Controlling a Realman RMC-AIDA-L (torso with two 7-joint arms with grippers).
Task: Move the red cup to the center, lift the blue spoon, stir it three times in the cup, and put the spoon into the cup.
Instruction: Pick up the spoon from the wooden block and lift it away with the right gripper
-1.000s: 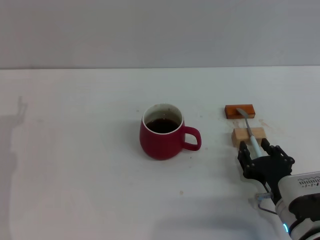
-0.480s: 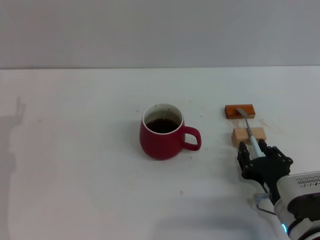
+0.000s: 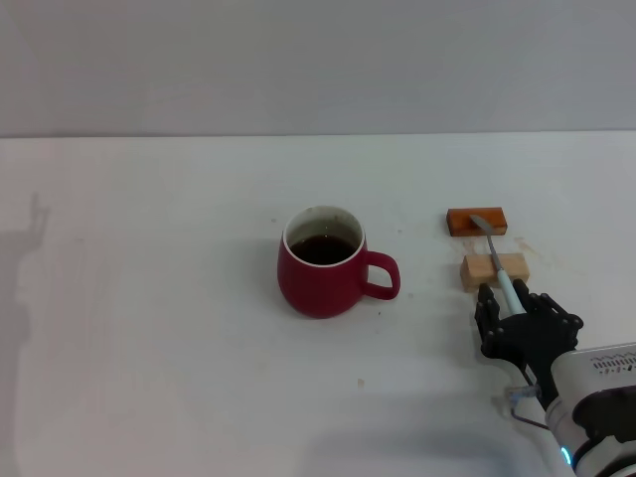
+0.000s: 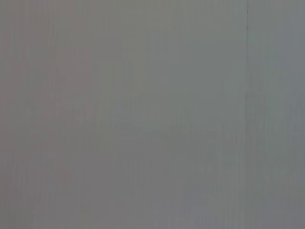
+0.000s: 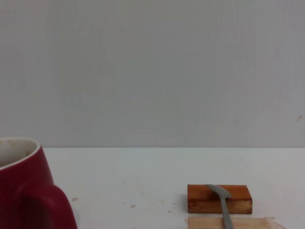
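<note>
The red cup [image 3: 321, 266] stands upright near the middle of the white table [image 3: 159, 298], with dark liquid inside and its handle pointing right. It also shows in the right wrist view [image 5: 24, 191]. The blue spoon [image 3: 502, 278] lies across two blocks right of the cup, its grey bowl on the far orange one; the bowl shows in the right wrist view [image 5: 220, 196]. My right gripper [image 3: 513, 302] is partly open, low over the table, with its fingers around the near end of the spoon's handle. My left gripper is out of view.
An orange-brown block [image 3: 477, 221] and a pale wooden block [image 3: 494, 268] hold the spoon up off the table; both show in the right wrist view, the orange one [image 5: 200, 199] and the pale one [image 5: 205, 223]. The left wrist view shows only plain grey.
My right gripper has closed a little around the spoon's handle. The spoon and the cup have not moved.
</note>
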